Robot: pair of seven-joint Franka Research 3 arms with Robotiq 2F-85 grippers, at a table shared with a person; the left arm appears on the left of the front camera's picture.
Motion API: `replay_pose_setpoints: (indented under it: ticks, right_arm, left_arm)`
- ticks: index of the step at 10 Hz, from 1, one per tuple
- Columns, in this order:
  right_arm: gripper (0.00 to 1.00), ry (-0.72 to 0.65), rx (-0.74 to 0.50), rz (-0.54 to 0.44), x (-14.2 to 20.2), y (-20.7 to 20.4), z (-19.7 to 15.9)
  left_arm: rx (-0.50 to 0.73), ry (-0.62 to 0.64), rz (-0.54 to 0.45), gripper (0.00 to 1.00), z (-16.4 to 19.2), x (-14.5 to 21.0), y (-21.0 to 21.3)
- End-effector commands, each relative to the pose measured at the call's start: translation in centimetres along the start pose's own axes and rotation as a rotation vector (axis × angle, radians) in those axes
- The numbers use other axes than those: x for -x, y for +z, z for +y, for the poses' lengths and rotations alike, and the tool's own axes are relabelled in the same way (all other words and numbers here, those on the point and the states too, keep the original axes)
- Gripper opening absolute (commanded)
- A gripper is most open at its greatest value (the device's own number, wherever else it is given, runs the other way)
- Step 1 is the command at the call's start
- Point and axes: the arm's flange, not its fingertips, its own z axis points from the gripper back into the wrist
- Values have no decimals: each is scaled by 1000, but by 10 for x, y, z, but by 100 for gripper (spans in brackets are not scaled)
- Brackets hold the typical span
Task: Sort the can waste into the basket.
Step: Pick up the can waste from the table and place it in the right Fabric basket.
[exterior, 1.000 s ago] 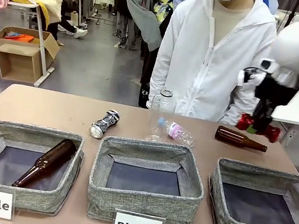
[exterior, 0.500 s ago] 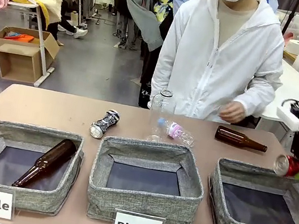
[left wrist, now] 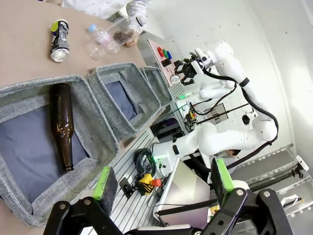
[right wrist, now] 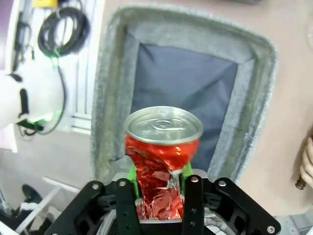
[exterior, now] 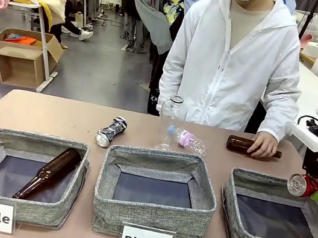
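1. Over the far right corner of the basket (exterior: 232,226) carded "Can": crushed red can (exterior: 299,184), held on its side with the lid toward the table's middle and clamped at the crumpled waist by the right gripper (exterior: 314,188). Judged from the front view to hang about on the rim line, not plainly over the dark base.
2. Could strike the soft rim on release and tumble out onto the table (exterior: 56,114) or off its right edge. Cause: letting go too near the corner.
3. Could twist or slip early. Cause: dented, uneven metal between the green pads, as seen along the fingers in the right wrist view, crushed red can (right wrist: 163,161) pinched in the right gripper (right wrist: 159,188) before the basket (right wrist: 110,98).
4. Could catch the fabric wall and drag the basket. Cause: lowering the fingers straight down onto the rim.
5. Could brush the person's hand (exterior: 262,145), laid on a brown bottle (exterior: 240,145) just beyond the basket's far rim. Cause: swinging inward at this height.
6. Farther out, black-and-white can (exterior: 111,131) lying unsorted on the table, near a plastic bottle (exterior: 187,139). Left gripper (left wrist: 161,178) spread wide, holding nothing. Could knock the plastic bottle when reaching for that can. Cause: close neighbours.
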Motion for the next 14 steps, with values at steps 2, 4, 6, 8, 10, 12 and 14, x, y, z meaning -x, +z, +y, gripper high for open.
replay_pose_setpoints:
  ticks: [2,4,6,8,10,12,14]
  right_arm:
    - [100,36,-5,-46,0,6,-12]
    - [100,-36,-6,-75,-4,6,-18]
    - [100,-115,-23,-151,-7,12,-20]
    - [100,-262,-117,-382,-4,24,-25]
    - [100,-657,-314,-992,21,46,-27]
    - [100,-887,-535,-1621,47,57,-26]
    - [100,-1125,-571,-1716,64,50,-27]
  left_arm:
    - [12,7,1,100,-2,1,1]
    - [12,7,1,100,-2,1,1]
    - [12,7,1,100,-2,1,1]
    - [12,7,1,100,-2,1,1]
    - [12,7,1,100,-2,1,1]
    - [12,7,1,100,-2,1,1]
    - [12,7,1,100,-2,1,1]
